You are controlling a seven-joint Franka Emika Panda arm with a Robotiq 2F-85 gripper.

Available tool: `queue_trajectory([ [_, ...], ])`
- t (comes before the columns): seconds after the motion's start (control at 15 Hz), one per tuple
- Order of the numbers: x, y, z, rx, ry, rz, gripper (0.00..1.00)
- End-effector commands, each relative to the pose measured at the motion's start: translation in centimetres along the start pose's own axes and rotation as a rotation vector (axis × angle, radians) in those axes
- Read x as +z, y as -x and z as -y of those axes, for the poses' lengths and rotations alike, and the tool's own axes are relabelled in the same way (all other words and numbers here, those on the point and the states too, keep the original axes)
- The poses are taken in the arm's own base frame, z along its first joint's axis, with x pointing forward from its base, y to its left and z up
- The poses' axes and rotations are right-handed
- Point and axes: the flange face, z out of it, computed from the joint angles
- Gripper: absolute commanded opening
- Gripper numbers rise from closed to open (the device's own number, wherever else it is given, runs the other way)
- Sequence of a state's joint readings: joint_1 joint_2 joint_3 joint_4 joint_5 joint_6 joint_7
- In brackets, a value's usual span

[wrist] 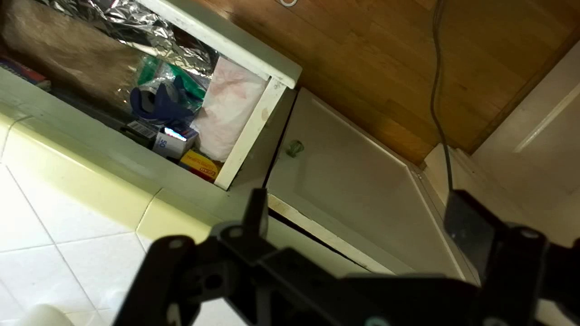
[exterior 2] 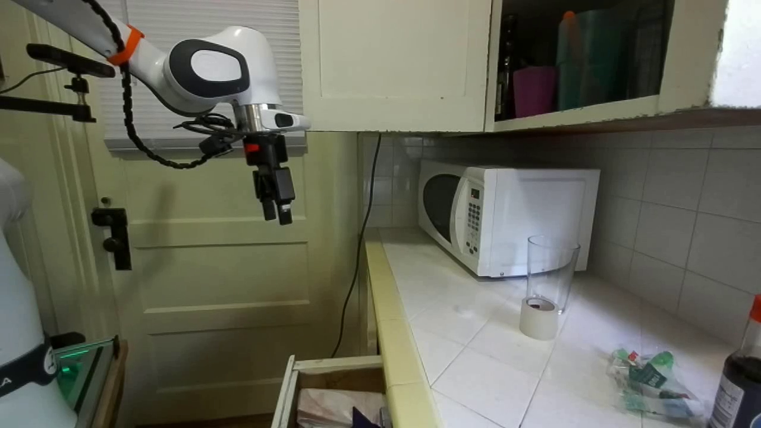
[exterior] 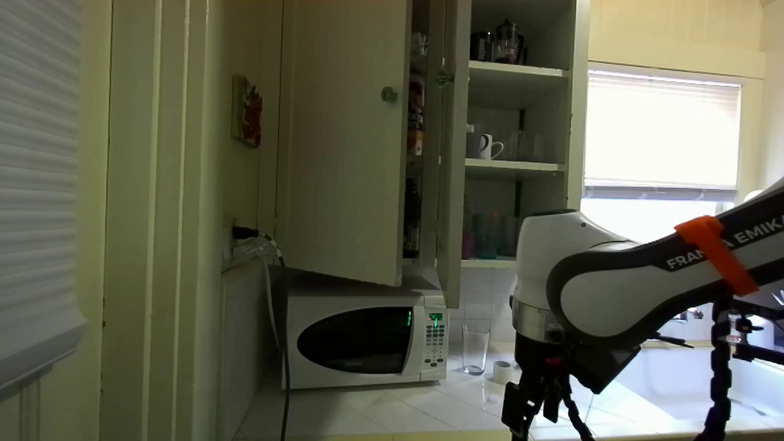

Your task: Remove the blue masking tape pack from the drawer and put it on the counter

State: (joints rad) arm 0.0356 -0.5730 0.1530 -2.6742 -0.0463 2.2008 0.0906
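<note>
Nearest the wrist camera stood the gripper [wrist: 358, 213], its fingers [wrist: 256, 210] spread well apart, nothing seen between them. The blue masking tape pack [wrist: 168, 108] lay in the pulled-out drawer [wrist: 249, 136], lower than the gripper and off to one side, toward the upper left of the wrist view. The approach was judged to turn on that offset: a sideways shift, then a descent. The pack's outline was irregular and its long axis could not be determined; the single arm [exterior 2: 261, 59] was the only one to serve it. Between pack and gripper, in the wrist view, lay a pinkish packet [wrist: 229, 108], which might foul a finger. Also below the gripper ran the counter [exterior 2: 458, 380], the intended destination, bearing a microwave [exterior 2: 541, 220] and, well apart from the gripper, a glass [exterior 2: 550, 267] with a pale roll [exterior 2: 539, 324] just beside it. Behind the gripper, in an exterior view, was a panelled door [exterior 2: 226, 279].
</note>
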Motion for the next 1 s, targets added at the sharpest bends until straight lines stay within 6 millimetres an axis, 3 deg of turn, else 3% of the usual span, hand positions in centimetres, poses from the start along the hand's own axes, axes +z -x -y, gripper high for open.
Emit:
queue_trajectory([
  [0.0, -0.05, -0.02, 0.0, 0.0, 0.0, 0.001, 1.0],
  [0.93, 0.5, -0.14, -0.06, -0.012, -0.007, -0.008, 1.0],
])
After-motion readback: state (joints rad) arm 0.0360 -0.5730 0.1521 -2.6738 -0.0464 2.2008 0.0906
